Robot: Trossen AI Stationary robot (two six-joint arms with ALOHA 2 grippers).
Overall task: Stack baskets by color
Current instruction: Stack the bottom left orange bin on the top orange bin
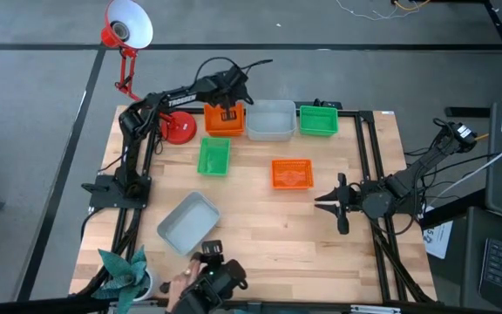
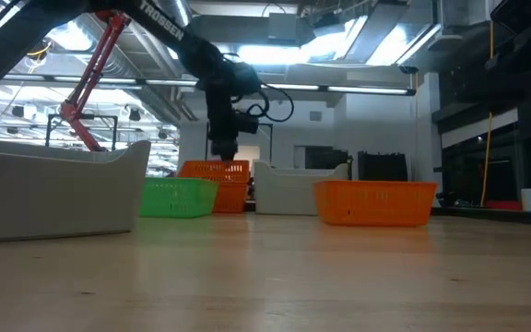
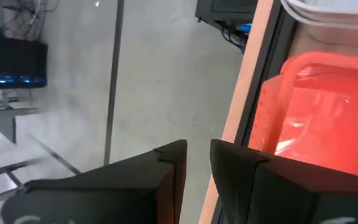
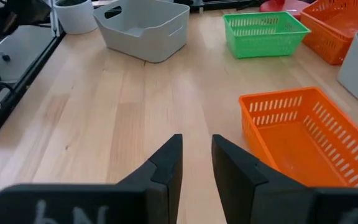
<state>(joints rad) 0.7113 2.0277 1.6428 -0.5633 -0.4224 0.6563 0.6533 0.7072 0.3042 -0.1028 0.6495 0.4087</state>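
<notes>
My left gripper hangs just above the orange basket at the table's far edge, its fingers a narrow gap apart with nothing between them. In the left wrist view that basket shows beside the fingers. A pale grey basket and a green basket stand in the same far row. Another green basket, a second orange basket and a second grey basket rest on their bottoms mid-table. My right gripper waits open, right of the second orange basket.
A red desk lamp's round base stands just left of the far orange basket. A potted plant sits at the near left corner. A person's hand shows at the near edge. Bare wood lies in the near middle.
</notes>
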